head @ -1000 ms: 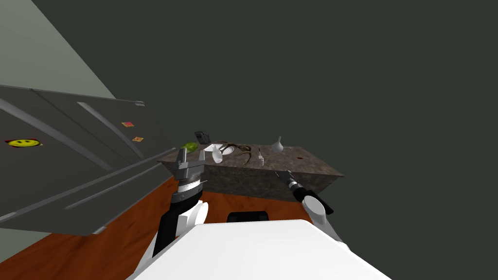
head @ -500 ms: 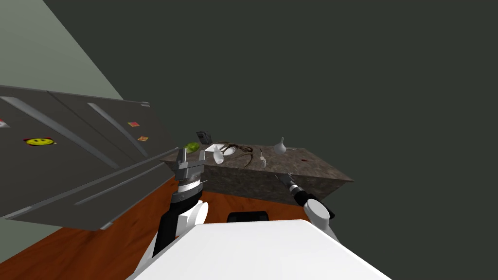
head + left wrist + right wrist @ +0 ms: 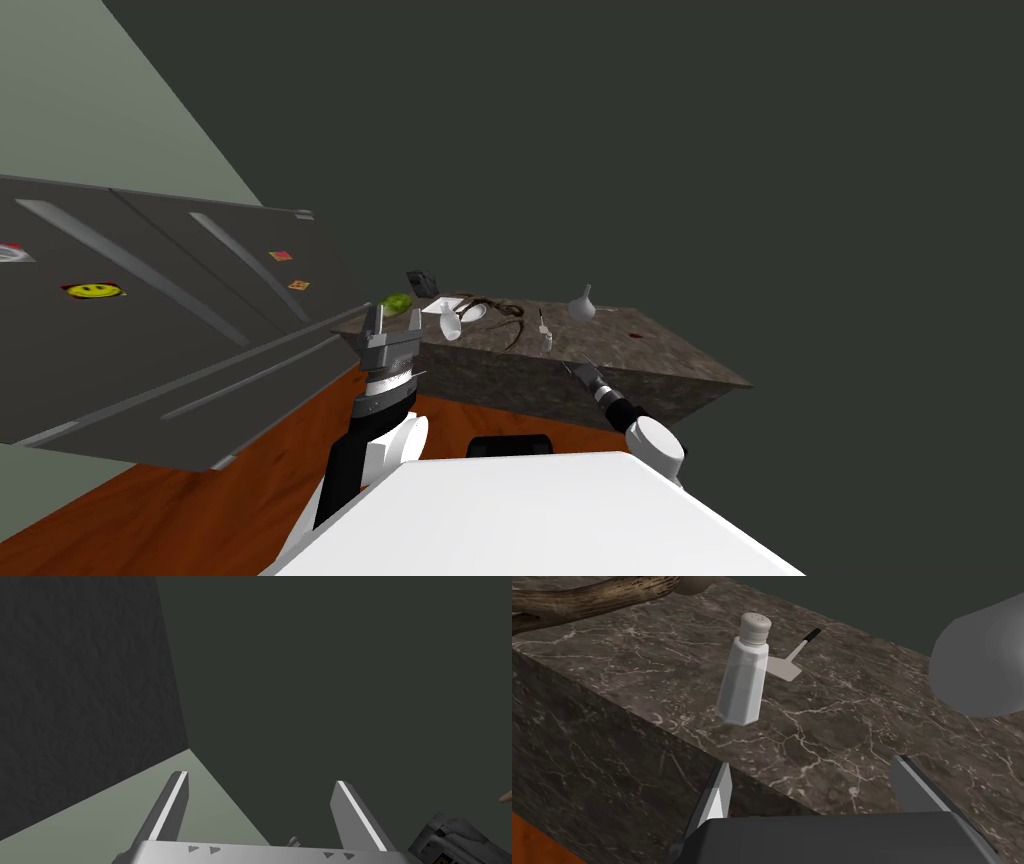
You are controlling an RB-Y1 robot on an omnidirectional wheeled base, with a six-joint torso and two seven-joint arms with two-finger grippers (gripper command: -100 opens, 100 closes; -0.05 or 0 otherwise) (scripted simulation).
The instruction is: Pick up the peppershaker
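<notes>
The pepper shaker [image 3: 743,673] is a pale faceted bottle with a grey perforated cap. It stands upright on the dark marble counter [image 3: 862,726], near the front edge. My right gripper [image 3: 812,786] is open, just short of the counter's edge, with the shaker a short way ahead of its fingers and nothing between them. In the head view the shaker [image 3: 547,341] is small on the counter [image 3: 640,355], with the right gripper [image 3: 575,368] just below it. My left gripper [image 3: 390,320] is open and raised by the counter's left end; its wrist view [image 3: 260,801] shows bare fingers.
Behind the shaker lies a small spatula [image 3: 792,658]. A grey round vase [image 3: 982,661] stands to its right and a brown branch [image 3: 597,596] to its left. A white cup [image 3: 449,322], a plate [image 3: 470,311] and a green thing [image 3: 396,301] crowd the counter's left end. A grey fridge [image 3: 150,320] stands left.
The whole head view has shifted, so I have moved a little; the counter now stretches further right. My right gripper sits closer to the shaker. The left arm holds still.
</notes>
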